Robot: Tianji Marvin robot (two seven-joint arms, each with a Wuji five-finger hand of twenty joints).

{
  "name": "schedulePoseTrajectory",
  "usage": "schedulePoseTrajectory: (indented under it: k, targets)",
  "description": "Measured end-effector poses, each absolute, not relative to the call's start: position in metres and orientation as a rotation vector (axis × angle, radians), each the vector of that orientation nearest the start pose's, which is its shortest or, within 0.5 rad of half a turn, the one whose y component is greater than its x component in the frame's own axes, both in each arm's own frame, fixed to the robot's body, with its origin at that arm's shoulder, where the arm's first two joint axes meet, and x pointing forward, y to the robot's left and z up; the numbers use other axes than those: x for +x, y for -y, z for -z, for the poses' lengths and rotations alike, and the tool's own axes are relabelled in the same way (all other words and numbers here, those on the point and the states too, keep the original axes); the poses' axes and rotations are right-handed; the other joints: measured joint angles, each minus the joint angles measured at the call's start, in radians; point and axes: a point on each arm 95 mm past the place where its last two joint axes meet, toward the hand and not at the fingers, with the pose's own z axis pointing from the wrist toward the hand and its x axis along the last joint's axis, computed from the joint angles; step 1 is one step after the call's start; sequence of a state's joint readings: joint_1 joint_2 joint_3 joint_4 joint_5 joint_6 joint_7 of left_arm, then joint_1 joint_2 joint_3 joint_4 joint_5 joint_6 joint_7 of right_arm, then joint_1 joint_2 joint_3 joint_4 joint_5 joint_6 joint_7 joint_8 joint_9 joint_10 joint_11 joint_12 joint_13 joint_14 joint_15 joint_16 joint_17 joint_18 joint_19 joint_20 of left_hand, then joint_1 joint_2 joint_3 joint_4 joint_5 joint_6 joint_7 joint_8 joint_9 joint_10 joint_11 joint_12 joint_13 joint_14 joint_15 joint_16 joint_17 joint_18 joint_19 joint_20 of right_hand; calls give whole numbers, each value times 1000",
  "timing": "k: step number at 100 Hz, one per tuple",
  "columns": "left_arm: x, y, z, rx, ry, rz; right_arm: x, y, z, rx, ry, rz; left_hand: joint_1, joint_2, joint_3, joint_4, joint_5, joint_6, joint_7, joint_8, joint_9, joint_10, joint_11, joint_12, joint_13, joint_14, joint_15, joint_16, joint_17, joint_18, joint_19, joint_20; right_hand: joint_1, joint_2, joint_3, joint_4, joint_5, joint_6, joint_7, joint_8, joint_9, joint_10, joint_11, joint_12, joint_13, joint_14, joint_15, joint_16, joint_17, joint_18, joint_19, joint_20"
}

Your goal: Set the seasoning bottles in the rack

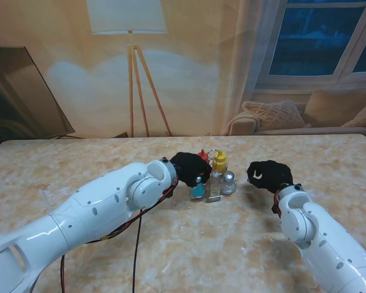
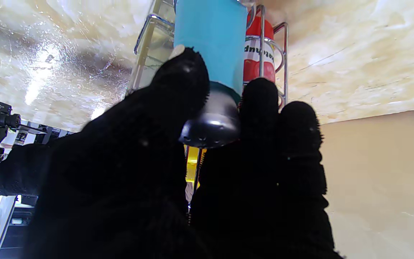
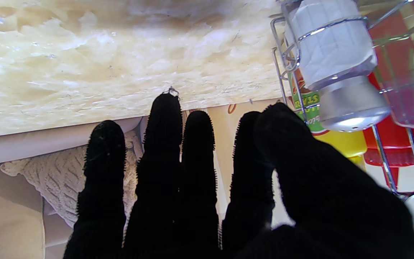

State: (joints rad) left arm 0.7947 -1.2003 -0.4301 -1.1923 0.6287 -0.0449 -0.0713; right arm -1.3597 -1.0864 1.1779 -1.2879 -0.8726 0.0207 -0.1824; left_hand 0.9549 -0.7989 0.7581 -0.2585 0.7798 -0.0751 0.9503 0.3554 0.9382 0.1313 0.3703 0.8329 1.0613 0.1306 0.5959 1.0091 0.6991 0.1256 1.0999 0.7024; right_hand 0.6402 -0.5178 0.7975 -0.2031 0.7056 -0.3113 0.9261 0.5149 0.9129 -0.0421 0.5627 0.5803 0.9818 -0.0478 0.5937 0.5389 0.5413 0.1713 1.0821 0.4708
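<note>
Marble-patterned table (image 1: 79, 165) fills your stand view, a floor lamp (image 1: 131, 36) and sofa (image 1: 305, 113) behind it. Your left hand (image 1: 190, 168) sits right against the wire rack (image 1: 214, 181), where the blue shaker (image 1: 197, 190), yellow bottle (image 1: 220, 161), red bottle (image 1: 202, 155) and white shaker (image 1: 229, 180) cluster. Your right hand (image 1: 267, 174) hangs just right of the rack, apart from it.

Left wrist view: your fingers (image 2: 187, 77) are clamped on the blue shaker (image 2: 210, 39) at its silver cap, with the shaker beside the rack's wires (image 2: 261, 36) and the red bottle (image 2: 259, 54).

Right wrist view: your hand (image 3: 199, 187) is part shut, fingers (image 3: 165, 129) curled toward the thumb, gripping nothing. The white shaker (image 3: 331, 57) stands inside a rack ring.
</note>
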Motion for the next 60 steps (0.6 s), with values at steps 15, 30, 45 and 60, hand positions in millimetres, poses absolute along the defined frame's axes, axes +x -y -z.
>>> schedulePoseTrajectory:
  k: [15,30,45,60]
  targets:
    - [499,170,288,-931,-1999,1592,462,62,338,1288,-1292,-1401,0,0,0,0,0,0,1,-1,0,1,0,1,0,0,0,2,0,0,0,0,0,0,0,0,0,0,0,0,0,0,0,0,0,0,0,0,0,0,0,0]
    - [499,171,291,-937,-2006,1588,462,62,338,1288,-1291,-1400,0,0,0,0,0,0,1,-2,0,2,0,1,0,0,0,10,-2,0,0,0,0,0,0,0,0,0,0,0,0,0,0,0,0,0,0,0,0,0,0,0]
    - [499,172,293,-951,-2010,1590,462,62,338,1287,-1291,-1399,0,0,0,-1,0,0,1,-1,-37,11,68,-20,-14,0,1,10,-18,0,2,0,0,0,0,0,0,0,0,0,20,0,0,0,0,0,0,0,0,0,0,0]
    - [498,172,295,-961,-2020,1587,462,62,338,1286,-1291,-1397,-14,4,9,-1,-4,15,-25,16,-104,23,170,-84,-53,-1,0,10,-55,0,-19,0,0,0,0,0,0,0,0,0,20,0,0,0,0,0,0,0,0,0,0,0]
